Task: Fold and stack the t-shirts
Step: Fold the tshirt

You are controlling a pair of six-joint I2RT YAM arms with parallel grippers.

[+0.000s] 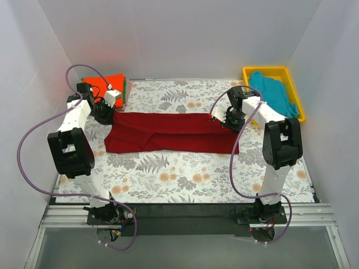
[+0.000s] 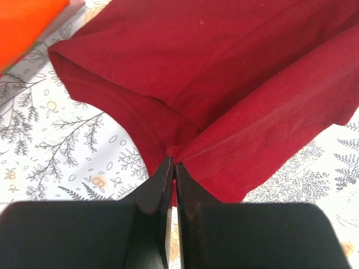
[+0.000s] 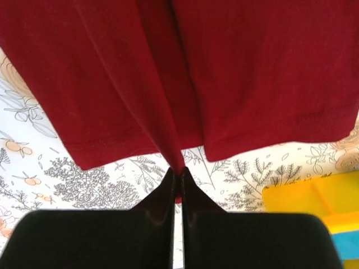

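At the near edge the two arms reached out over the flowered table (image 1: 185,174) to opposite ends of the maroon tee (image 1: 168,133), which lay stretched in a long, half-folded band across mid-table. The left claw (image 2: 172,162) was pinched fully closed on a bunched edge of the tee at its left end. The right claw (image 3: 178,171) was likewise clamped shut on a pleat of cloth by the hem at the right end. The step in hand looked to be a lengthwise fold, with the garment drawn between both grips. The next move would seem to call for letting go of both ends. Farther back, an orange tee (image 1: 104,84) sat folded at far left, and a teal tee (image 1: 273,92) waited in the bin (image 1: 280,70) at far right.
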